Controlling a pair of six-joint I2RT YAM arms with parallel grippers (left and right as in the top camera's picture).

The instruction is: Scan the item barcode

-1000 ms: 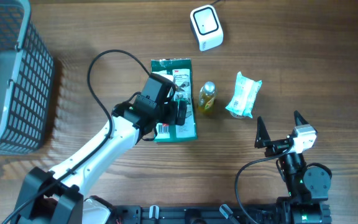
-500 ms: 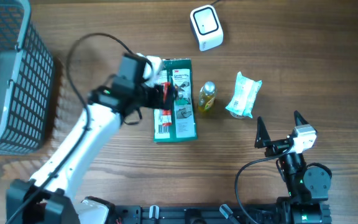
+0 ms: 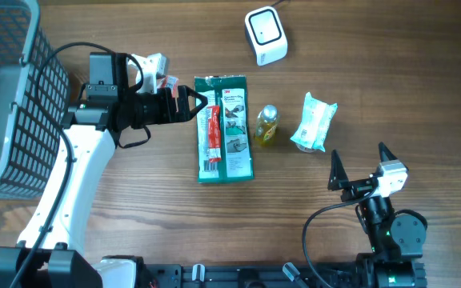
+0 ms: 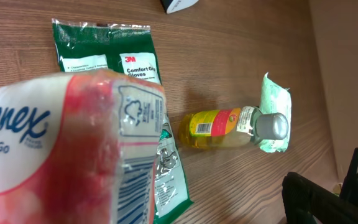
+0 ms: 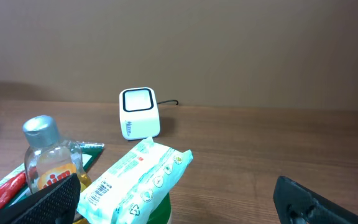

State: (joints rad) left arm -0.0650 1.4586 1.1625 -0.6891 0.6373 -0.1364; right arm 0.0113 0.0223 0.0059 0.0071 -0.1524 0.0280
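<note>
Overhead, your left gripper (image 3: 194, 104) hangs with jaws apart, just left of the gloves (image 3: 225, 128). Left wrist shows the tissue pack (image 4: 61, 155) close against the lens, its barcode (image 4: 132, 202) facing you, and a clear gap between the pack and the one visible finger (image 4: 316, 199). Right of the gloves lie a bottle (image 3: 266, 126) and wipes (image 3: 314, 122), with the scanner (image 3: 265, 34) beyond them. Your right gripper (image 3: 358, 156) sits wide open, well apart from everything.

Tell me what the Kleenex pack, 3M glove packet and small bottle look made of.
Kleenex pack: thin glossy plastic film, printed; it wrinkles and shines.
3M glove packet: glossy plastic bag, crinkled with highlights.
Small bottle: probably clear plastic, since yellow liquid shows through; glossy label; silvery cap, plastic or metal unclear.
</note>
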